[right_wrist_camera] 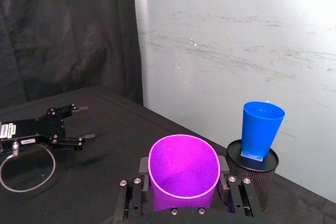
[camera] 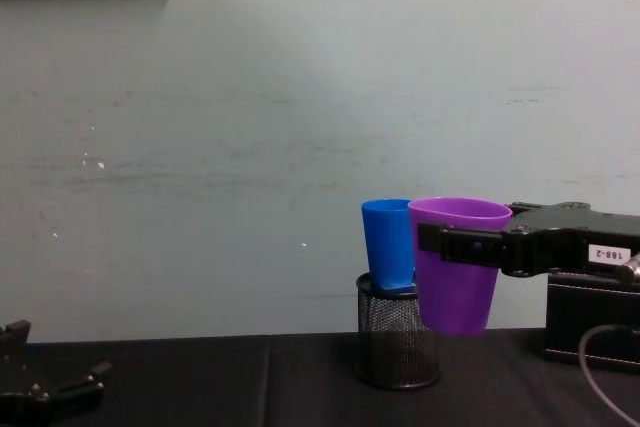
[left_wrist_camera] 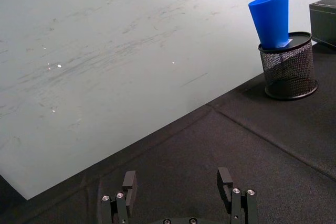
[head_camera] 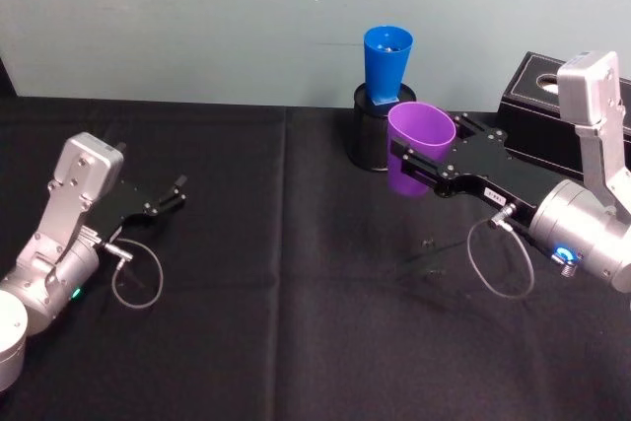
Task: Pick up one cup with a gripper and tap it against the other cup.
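A: Right gripper point(head_camera: 431, 140) status?
B: Clamped on the purple cup point(head_camera: 421, 145). Its flat black fingers sit on opposite sides of the cup, just under the rim. Right of centre in the head view.
A: Is the cup off the table point(head_camera: 296, 293)?
B: Yes. In the chest view the purple cup point(camera: 458, 267) hangs right of centre with its base clear of the black cloth. It is upright, mouth up.
A: And the blue cup point(head_camera: 387, 64)?
B: Upper centre of the head view. Its base is on top of the upturned black mesh pen holder point(head_camera: 367, 140) and it leans a little.
A: Contact between the cups?
B: The chest view puts the purple rim right beside the blue cup point(camera: 388, 244), at about the same height. The right wrist view shows a gap: the purple cup point(right_wrist_camera: 184, 174) is at bottom centre and the blue cup point(right_wrist_camera: 261, 128) to its right, above the holder point(right_wrist_camera: 257, 174). So they are close but apart.
A: Left gripper point(head_camera: 179, 192)?
B: Idle, low over the table at the left of the head view, well apart from both cups. In the left wrist view the gripper point(left_wrist_camera: 178, 179) has its fingers spread and nothing between them.
A: Anything else nearby?
B: A black box point(head_camera: 537, 110) at the right edge, behind the right arm.
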You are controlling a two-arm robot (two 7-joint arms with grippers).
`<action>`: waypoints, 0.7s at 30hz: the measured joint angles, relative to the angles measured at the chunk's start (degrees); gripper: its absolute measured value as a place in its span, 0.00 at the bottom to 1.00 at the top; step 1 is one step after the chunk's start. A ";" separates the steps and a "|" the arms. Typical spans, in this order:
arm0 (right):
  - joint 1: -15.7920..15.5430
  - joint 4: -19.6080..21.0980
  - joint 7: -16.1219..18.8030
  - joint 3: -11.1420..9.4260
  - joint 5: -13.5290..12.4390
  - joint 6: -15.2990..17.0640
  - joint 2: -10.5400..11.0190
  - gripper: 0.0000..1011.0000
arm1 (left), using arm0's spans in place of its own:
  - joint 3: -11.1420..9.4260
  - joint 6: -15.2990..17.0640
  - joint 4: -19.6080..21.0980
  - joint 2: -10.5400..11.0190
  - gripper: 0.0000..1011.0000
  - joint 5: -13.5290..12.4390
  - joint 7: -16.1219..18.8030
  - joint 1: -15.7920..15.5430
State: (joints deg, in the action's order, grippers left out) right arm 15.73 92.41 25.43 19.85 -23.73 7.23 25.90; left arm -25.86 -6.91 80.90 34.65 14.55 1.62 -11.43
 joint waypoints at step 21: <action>0.00 0.00 0.00 0.00 0.00 0.00 0.00 0.73 | 0.00 0.00 0.00 0.00 0.99 0.00 0.00 0.00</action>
State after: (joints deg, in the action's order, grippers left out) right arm 15.73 92.41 25.43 19.85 -23.73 7.23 25.90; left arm -25.86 -6.91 80.90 34.64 14.54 1.62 -11.43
